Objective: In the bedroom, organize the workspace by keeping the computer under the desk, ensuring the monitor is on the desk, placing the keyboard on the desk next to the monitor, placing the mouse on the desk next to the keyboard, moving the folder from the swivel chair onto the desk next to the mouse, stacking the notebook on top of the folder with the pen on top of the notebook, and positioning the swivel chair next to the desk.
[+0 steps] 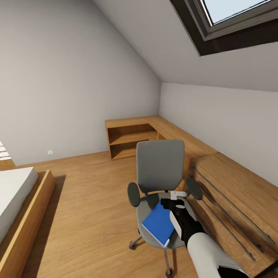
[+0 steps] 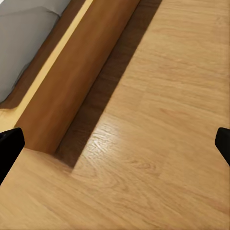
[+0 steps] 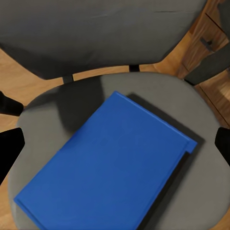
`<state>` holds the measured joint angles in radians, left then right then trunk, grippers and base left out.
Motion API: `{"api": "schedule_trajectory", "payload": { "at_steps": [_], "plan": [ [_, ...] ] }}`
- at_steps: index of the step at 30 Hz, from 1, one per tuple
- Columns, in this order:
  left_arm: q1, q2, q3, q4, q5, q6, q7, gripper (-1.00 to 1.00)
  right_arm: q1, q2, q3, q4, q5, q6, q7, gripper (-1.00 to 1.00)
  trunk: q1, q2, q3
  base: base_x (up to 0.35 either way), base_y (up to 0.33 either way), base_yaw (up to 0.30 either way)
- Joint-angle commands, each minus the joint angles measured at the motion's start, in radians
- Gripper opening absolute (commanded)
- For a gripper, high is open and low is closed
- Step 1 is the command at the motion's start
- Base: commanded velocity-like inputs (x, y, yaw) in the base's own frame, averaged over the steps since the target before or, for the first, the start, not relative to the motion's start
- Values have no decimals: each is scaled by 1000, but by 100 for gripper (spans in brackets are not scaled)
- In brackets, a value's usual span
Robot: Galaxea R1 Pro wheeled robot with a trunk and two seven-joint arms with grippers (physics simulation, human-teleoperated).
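The right gripper [image 1: 175, 200] is positioned above the seat of the swivel chair [image 1: 160, 162], and its fingers are spread wide with nothing held; in the right wrist view the two dark fingertips [image 3: 10, 148] are seen at opposite edges of the picture, well apart. The folder [image 3: 108, 167] lies flat on the grey seat, turned at an angle to the backrest, with one corner close to the front edge of the seat. It is located directly beneath and between the open fingers, not yet touched as far as can be judged. Several failure modes are to be expected from this pose. Because the folder is thin and flush with the padded seat, the fingers may close on the cushion instead of the cover, or the folder may be pushed forward and slid off the seat onto the floor [image 1: 88, 200]. Because the chair stands on castors, downward or sideways pressure may cause it to roll or swivel away, and the alignment would then be lost. The armrest [image 1: 193, 188] beside the wrist may also be struck during descent. A grip on one edge alone may let the cover fall open. The left gripper [image 2: 115, 143] is likewise held wide and empty, pointed at bare floor near the wooden bed frame [image 2: 72, 81].
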<state>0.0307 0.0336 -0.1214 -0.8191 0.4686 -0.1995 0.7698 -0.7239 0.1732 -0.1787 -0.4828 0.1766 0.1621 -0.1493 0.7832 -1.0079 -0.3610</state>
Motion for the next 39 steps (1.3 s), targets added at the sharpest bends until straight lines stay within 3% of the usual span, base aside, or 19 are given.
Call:
{"api": "schedule_trajectory", "payload": {
  "at_steps": [1,39],
  "plan": [
    [0,2,-6,-2,11,-6,5,100,0,1,-5,-2,11,6,1,100,4,-8,-4,0,0,0],
    [0,2,-6,0,8,-6,4,100,-1,1,-4,-2,12,4,0,100,150,-274,-123,0,0,0]
  ]
}}
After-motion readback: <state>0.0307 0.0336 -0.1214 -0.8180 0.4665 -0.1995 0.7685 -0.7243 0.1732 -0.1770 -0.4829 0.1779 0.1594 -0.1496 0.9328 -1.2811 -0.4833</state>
